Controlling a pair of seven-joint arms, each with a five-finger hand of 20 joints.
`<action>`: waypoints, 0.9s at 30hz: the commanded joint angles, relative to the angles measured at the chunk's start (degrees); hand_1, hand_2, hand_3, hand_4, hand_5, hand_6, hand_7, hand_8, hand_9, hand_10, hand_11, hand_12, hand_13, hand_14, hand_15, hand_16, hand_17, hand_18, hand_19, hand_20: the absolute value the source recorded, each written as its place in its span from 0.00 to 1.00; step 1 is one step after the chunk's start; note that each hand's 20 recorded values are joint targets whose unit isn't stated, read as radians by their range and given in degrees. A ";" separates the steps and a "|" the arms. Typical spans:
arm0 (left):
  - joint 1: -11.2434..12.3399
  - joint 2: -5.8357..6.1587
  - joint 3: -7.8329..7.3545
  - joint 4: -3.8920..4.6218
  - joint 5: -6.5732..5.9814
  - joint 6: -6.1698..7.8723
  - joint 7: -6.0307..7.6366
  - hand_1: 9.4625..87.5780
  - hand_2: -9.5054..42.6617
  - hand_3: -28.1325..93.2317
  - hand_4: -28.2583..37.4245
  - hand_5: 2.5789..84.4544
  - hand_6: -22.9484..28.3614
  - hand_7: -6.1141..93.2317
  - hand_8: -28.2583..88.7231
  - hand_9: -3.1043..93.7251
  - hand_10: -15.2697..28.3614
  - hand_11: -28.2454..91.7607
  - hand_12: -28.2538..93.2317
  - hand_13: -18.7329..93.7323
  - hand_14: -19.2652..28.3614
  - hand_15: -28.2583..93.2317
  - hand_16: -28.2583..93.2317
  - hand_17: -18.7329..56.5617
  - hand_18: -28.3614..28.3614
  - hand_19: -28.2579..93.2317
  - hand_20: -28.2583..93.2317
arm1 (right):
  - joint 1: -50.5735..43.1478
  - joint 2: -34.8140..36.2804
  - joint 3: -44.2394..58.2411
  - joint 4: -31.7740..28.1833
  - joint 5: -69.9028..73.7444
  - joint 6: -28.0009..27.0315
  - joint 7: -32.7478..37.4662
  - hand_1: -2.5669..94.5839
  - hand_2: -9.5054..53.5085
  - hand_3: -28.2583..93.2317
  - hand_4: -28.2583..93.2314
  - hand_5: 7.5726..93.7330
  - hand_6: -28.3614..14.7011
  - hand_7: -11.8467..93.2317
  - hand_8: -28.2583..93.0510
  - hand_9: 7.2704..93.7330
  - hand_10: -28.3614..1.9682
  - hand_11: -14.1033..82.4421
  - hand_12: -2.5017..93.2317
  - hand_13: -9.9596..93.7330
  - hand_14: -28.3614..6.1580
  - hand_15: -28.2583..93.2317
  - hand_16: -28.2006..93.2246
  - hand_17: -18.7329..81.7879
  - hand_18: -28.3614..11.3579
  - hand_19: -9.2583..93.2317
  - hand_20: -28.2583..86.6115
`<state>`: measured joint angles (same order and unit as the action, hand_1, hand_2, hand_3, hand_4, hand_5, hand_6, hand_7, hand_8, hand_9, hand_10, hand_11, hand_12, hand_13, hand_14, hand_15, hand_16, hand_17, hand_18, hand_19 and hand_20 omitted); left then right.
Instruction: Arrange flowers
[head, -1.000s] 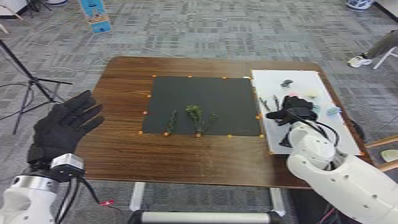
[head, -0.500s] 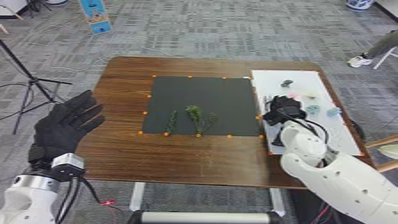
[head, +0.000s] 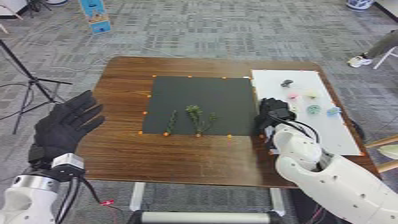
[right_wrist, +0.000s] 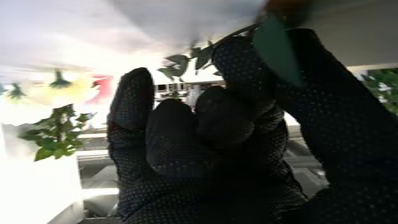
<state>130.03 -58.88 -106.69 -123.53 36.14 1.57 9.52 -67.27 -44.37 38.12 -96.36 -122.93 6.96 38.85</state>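
In the head view, my right hand (head: 274, 111) is over the seam between the white board (head: 330, 135) and the black mat (head: 233, 95). Fingers and thumb of my right hand (right_wrist: 231, 115) pinch a leafy stem (right_wrist: 180, 64) in the right wrist view. Green sprigs lie on the mat's lower part: a thin one (head: 171, 121), a bushier one (head: 194, 113) and another (head: 211, 120). On the board lie a pink flower (head: 293, 95), a yellow one (head: 311, 93), a green one (head: 314, 109) and a blue one (head: 334, 111). My left hand (head: 67, 122) is open, left of the table.
A small dark item (head: 287, 83) sits near the board's far end. Orange markers edge the mat on the brown table (head: 124, 160). A black tripod (head: 34, 80) stands on the floor at the left, and a wooden chair (head: 387, 153) at the right.
My right hand has moved left across the white board to the black mat's right edge, uncovering the flowers. The left hand and the sprigs on the mat have stayed still.
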 joint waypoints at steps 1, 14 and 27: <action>0.25 -0.23 0.09 -0.17 -0.33 -0.14 -0.24 0.18 0.01 0.82 0.00 0.40 0.52 0.27 0.16 0.32 0.61 0.42 0.38 0.38 0.68 0.49 0.25 0.13 0.87 0.60 0.34 | -3.17 -2.22 -1.45 -2.46 0.99 1.46 -2.99 0.47 0.00 0.90 0.11 0.75 0.62 0.67 0.44 0.78 0.53 0.85 0.61 0.77 0.45 0.96 0.61 0.49 0.22 0.86 0.59; 0.24 -0.11 -0.10 -0.18 -0.35 -0.26 -0.52 0.18 0.01 0.82 0.00 0.40 0.52 0.27 0.16 0.32 0.61 0.43 0.38 0.38 0.68 0.49 0.25 0.13 0.87 0.60 0.34 | -3.99 -2.29 -0.68 -4.46 -0.67 1.56 -4.58 0.46 0.00 0.89 0.11 0.74 0.64 0.67 0.45 0.78 0.54 0.86 0.62 0.77 0.46 0.96 0.62 0.49 0.22 0.86 0.60; 0.27 -0.20 -0.29 -0.07 0.05 -0.03 -0.30 0.18 0.01 0.83 0.00 0.40 0.52 0.27 0.16 0.32 0.61 0.42 0.38 0.38 0.68 0.49 0.25 0.13 0.87 0.60 0.34 | -5.80 3.09 8.90 -11.17 -2.82 -1.71 2.39 0.31 0.00 0.77 0.00 0.69 0.61 0.60 0.14 0.69 0.50 0.81 0.63 0.72 0.43 0.93 0.61 0.46 0.21 0.84 0.59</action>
<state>129.93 -58.81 -106.68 -123.49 36.08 1.57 9.36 -73.45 -44.85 43.31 -104.92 -127.36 8.99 39.75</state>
